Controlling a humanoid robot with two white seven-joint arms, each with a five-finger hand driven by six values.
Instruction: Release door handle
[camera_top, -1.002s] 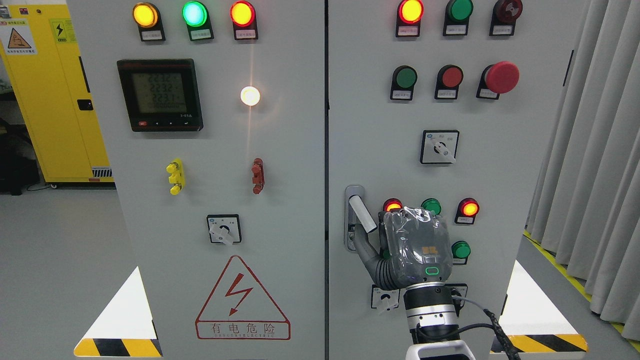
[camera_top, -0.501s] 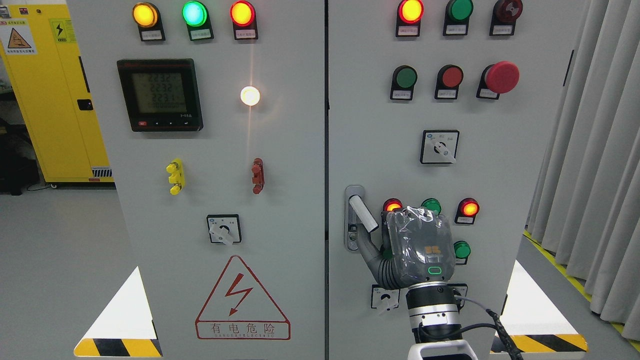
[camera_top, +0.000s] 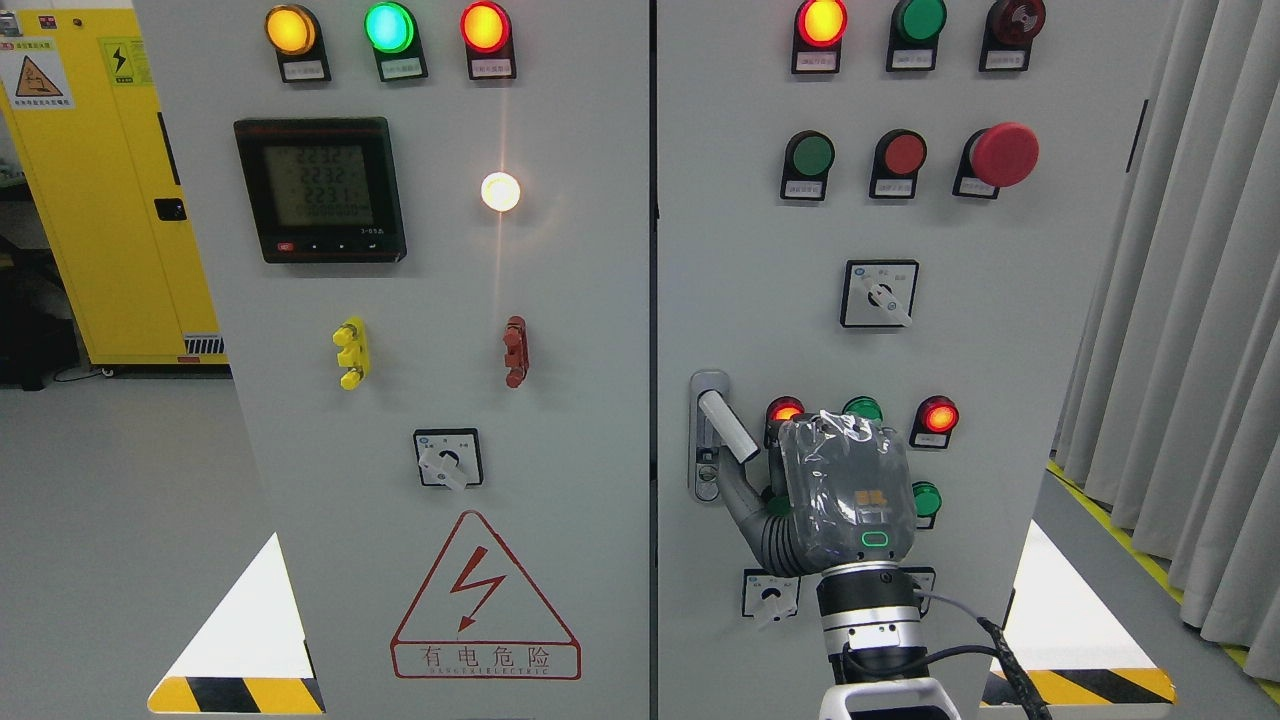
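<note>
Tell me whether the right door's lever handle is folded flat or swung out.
Swung out: the handle slants off its plate.

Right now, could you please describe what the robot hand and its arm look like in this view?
The right robot hand is dark grey, wrapped in clear crinkled plastic, with an orange mark and a small green-lit oval on its back. A ribbed grey thumb extends leftward. Below sits a black-and-silver cylindrical wrist with a black cable trailing right.

An industrial electrical room; grey control cabinet (camera_top: 560, 330) with indicator lamps (camera_top: 388, 27); yellow safety cabinet (camera_top: 95, 200).
</note>
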